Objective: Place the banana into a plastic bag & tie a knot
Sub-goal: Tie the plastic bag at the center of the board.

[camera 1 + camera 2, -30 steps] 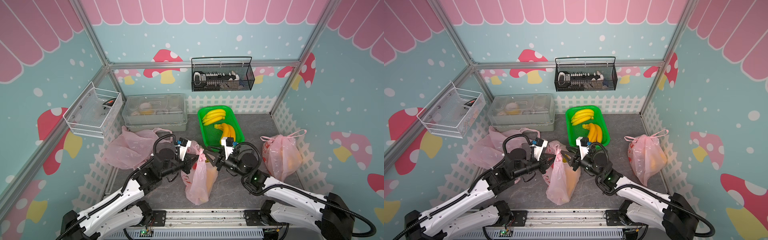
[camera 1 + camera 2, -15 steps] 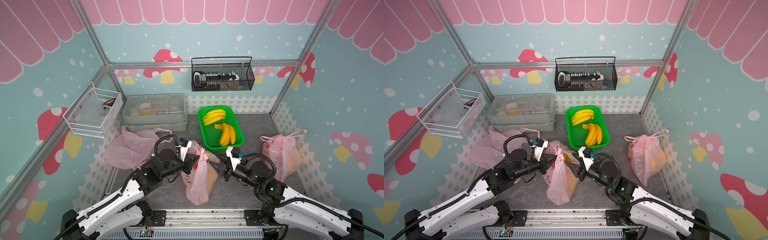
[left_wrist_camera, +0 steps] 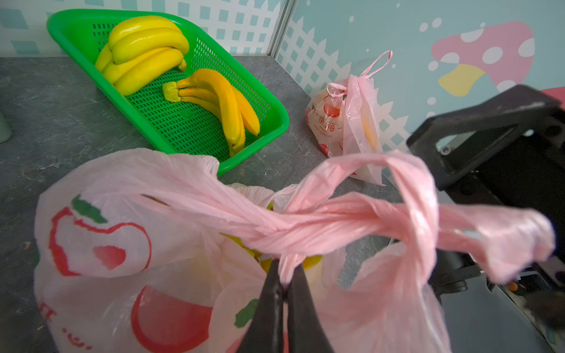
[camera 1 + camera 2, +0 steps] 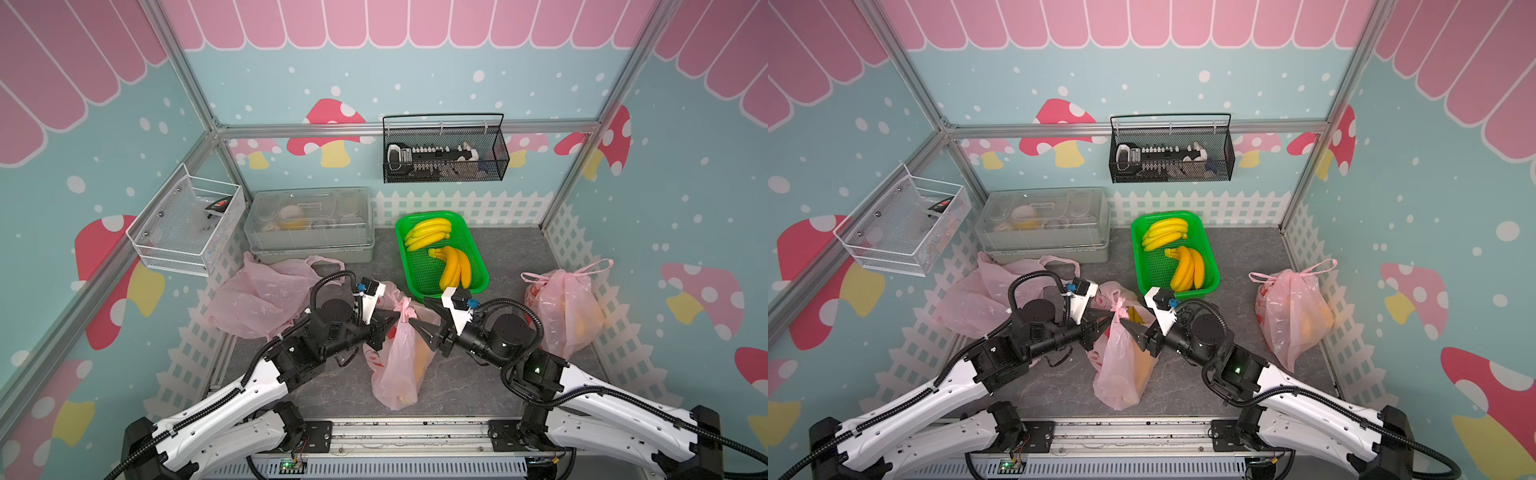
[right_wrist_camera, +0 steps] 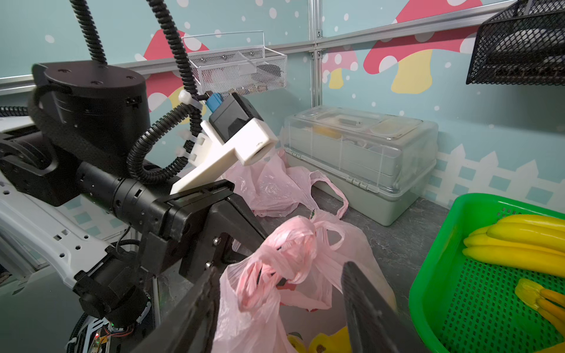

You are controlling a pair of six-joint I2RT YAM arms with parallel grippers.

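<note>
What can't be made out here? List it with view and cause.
- Pink apple-print plastic bag: how many bananas inside; film veils them, every view.
- Shut left gripper: pinched plastic's end hidden inside the grip, left wrist view.
- Black wire wall basket: contents too small behind mesh, top views.
- Clear lidded plastic box: contents blurred by cloudy lid, right wrist view.

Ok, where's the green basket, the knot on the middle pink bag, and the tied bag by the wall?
green basket [image 4: 422, 272], in a top view, bare mesh floor
knot [image 5: 289, 246], right wrist view, bunched handles
tied bag [image 4: 565, 309], in a top view, its middle
</note>
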